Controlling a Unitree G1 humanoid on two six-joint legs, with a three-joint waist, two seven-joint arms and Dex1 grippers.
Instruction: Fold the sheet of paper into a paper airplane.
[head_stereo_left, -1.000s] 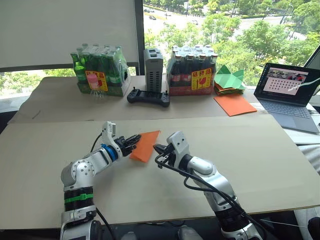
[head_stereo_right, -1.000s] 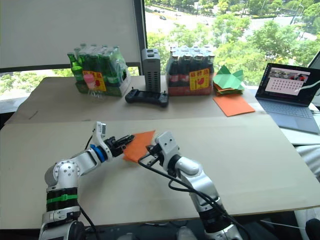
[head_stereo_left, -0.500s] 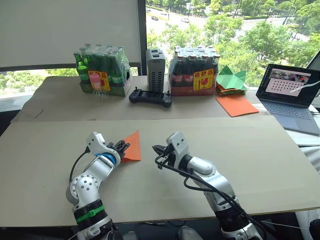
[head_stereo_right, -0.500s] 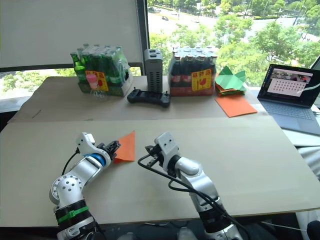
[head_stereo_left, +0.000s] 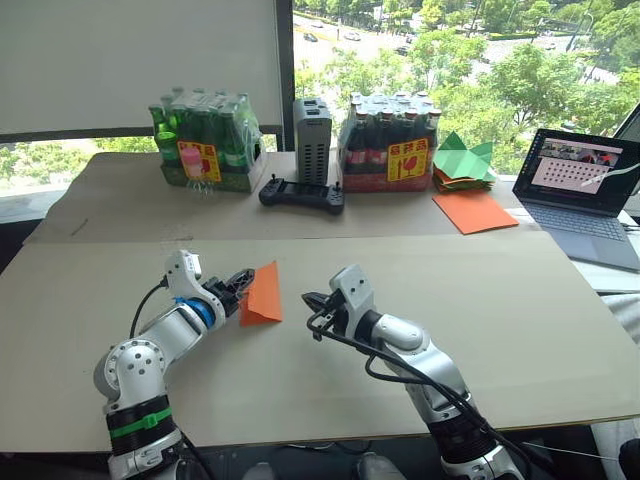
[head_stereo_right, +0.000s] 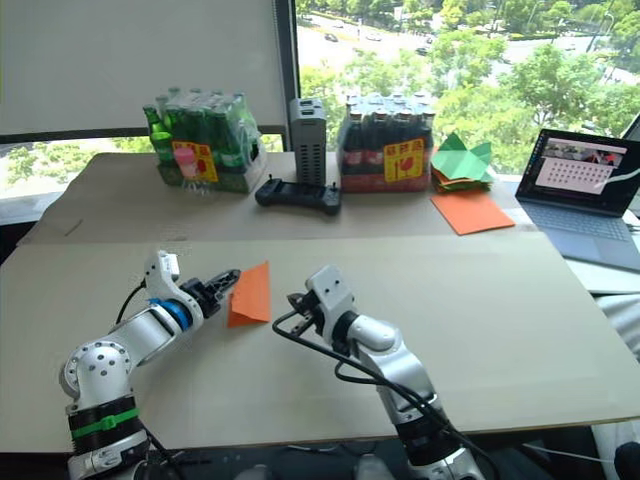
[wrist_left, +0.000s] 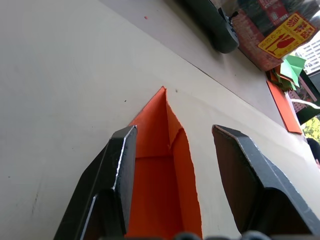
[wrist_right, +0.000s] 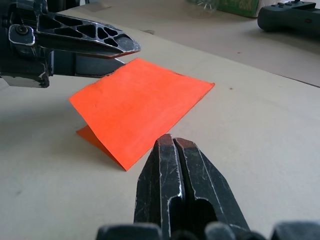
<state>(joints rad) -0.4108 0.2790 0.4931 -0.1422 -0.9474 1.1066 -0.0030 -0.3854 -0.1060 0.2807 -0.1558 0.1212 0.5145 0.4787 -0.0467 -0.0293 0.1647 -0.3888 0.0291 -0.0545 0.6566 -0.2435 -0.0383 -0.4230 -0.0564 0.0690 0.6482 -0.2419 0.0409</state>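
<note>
The sheet of paper (head_stereo_left: 262, 293), bright orange and folded with a pointed far end, rests on the tan table (head_stereo_left: 520, 330); one flap stands raised over the other (wrist_right: 140, 107). My left gripper (head_stereo_left: 240, 285) is open at its left edge. In the left wrist view the paper (wrist_left: 160, 170) lies between the spread black fingers (wrist_left: 120, 165) without being pinched. My right gripper (head_stereo_left: 312, 300) is shut and empty, a short way to the right of the paper; its closed fingertips (wrist_right: 170, 147) point at the raised flap.
At the back stand a pack of green bottles (head_stereo_left: 205, 140), a grey box (head_stereo_left: 310, 125), a black controller (head_stereo_left: 300, 193) and a pack of dark bottles (head_stereo_left: 390, 145). Green paper shapes (head_stereo_left: 460, 160), a larger orange sheet (head_stereo_left: 470, 210) and a laptop (head_stereo_left: 580, 185) lie at the far right.
My left gripper carried the paper left, away from the right gripper, then opened and let it go. The right gripper stayed shut and barely moved.
</note>
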